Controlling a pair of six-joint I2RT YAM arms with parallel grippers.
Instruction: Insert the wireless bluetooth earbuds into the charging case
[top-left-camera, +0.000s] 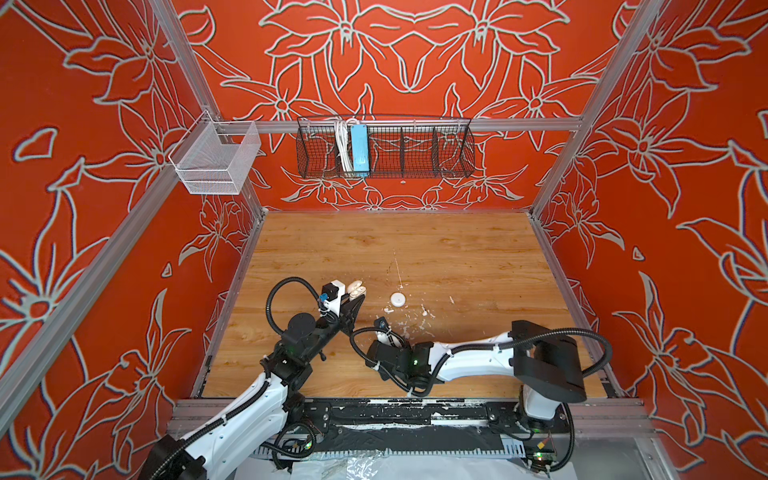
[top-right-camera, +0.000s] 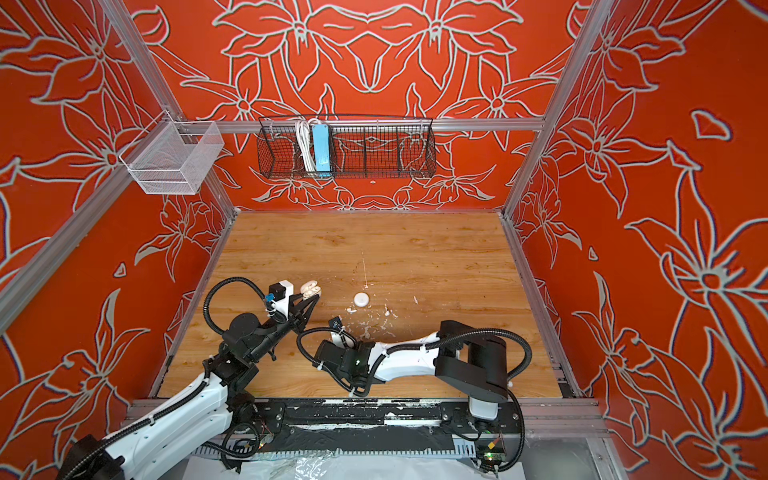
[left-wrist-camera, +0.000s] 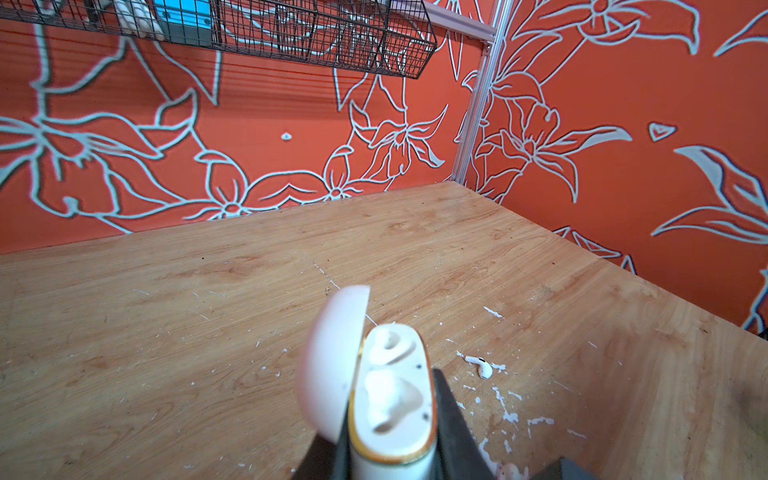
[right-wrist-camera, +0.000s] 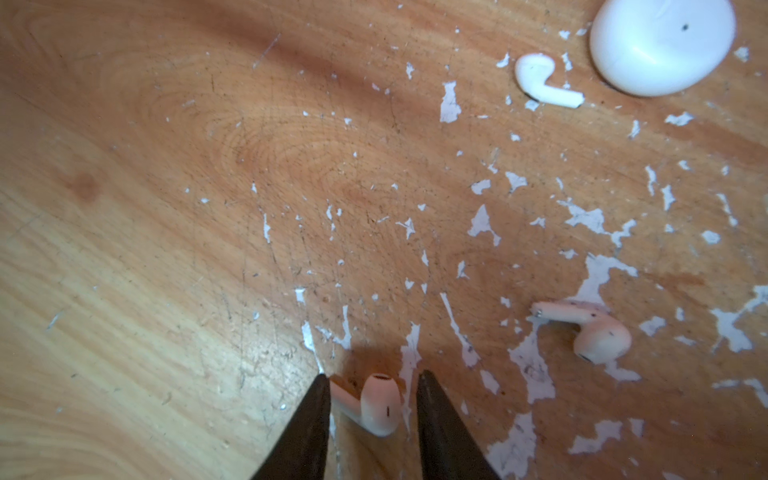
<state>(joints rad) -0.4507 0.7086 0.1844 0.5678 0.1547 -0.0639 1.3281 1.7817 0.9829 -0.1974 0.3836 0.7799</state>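
- Picking up an earbud looks to be the step in hand. The right tool (right-wrist-camera: 372, 374) stands low over the bench (right-wrist-camera: 124, 249) with its jaws apart. One jaw is on each side of a pale pink earbud (right-wrist-camera: 376, 405) lying flat, and nothing is grasped yet.
- The left tool (left-wrist-camera: 392, 419) is clenched on the charging case (left-wrist-camera: 395, 374) and holds it above the bench. Its lid (left-wrist-camera: 332, 361) is swung open, and both sockets look empty.
- A second pink earbud (right-wrist-camera: 590, 332) lies on the bench near the first, clear of the jaws.
- A white earbud (right-wrist-camera: 540, 81) lies just beside a round white case (right-wrist-camera: 660, 45) farther off. These look like a different set.
- The next move, as I judge it, is to close gently on the small, glossy earbud so that it does not squirt out sideways. Then comes lifting it, carrying it across to the open case and lining its stem up with a socket.
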